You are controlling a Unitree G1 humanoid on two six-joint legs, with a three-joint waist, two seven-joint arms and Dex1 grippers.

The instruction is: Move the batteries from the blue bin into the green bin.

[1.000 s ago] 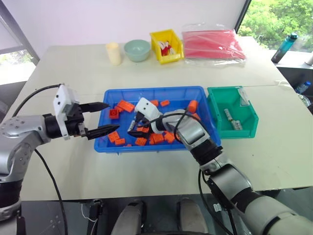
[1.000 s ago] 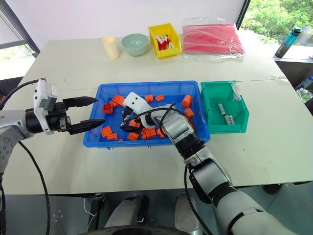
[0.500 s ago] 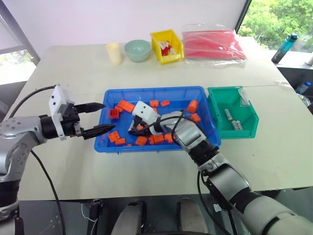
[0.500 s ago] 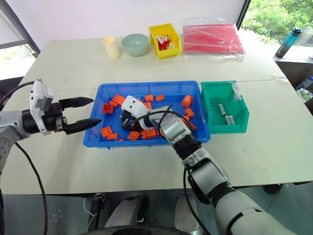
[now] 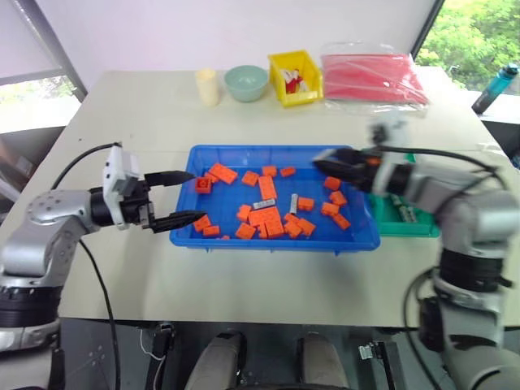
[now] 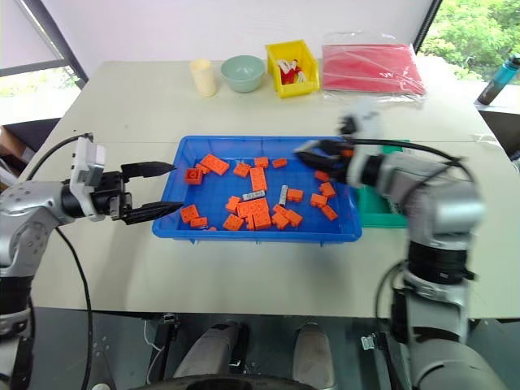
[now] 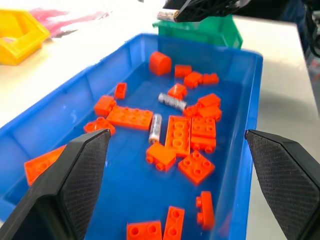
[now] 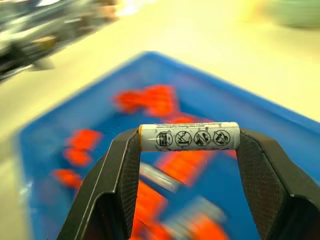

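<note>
Pinching a smooth cylindrical battery endwise.

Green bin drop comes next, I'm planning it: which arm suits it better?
Right. The right gripper already clamps a battery near the green bin; the left gripper hangs open at the blue bin's left end.

We're looking at a pale cream surface made of two tops butted together, seam running across near the middle. Plain white wall behind it. Windows at both far corners with dark frames: left one shows bright daylight, right one shows green foliage. Dark floor below the near edge. Even daylight, soft shadows.
</note>
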